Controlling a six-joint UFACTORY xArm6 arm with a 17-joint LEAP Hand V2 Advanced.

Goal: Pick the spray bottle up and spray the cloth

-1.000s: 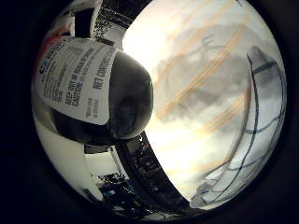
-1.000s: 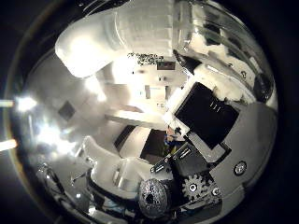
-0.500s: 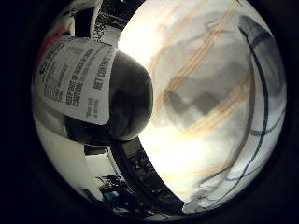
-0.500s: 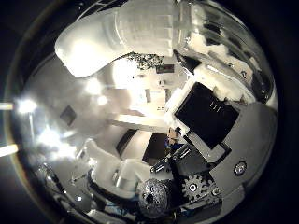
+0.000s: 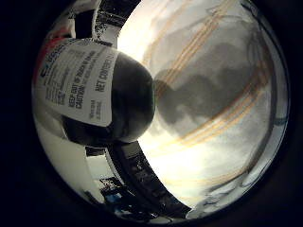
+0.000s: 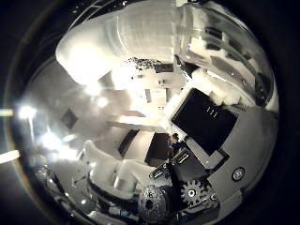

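Observation:
In the right little finger side palm view the spray bottle (image 5: 118, 99), dark with a white printed label (image 5: 80, 80), sits close against the palm. Beyond it lies the table top, pale with orange stripes, with a dark shadow (image 5: 204, 90) on it, and at the right edge the cloth with a thin blue line. The bottle is over the table top, and I see no contact between them. In the right thumb side palm view my right hand (image 6: 211, 127) shows as white and black fingers curled in close. A big white rounded part (image 6: 122, 42) arches over them; I cannot tell whether it is bottle or hand.
Past the bottle's lower side, dark equipment (image 5: 142, 175) stands at the table top's edge. The right thumb side palm view looks past the fingers at a bright room with lamps (image 6: 19, 112).
The bottle has stayed fixed against the palm. The view has shifted over the table top: the blue lines have slid to the edge, and the stripes and shadow now fill more of the picture.

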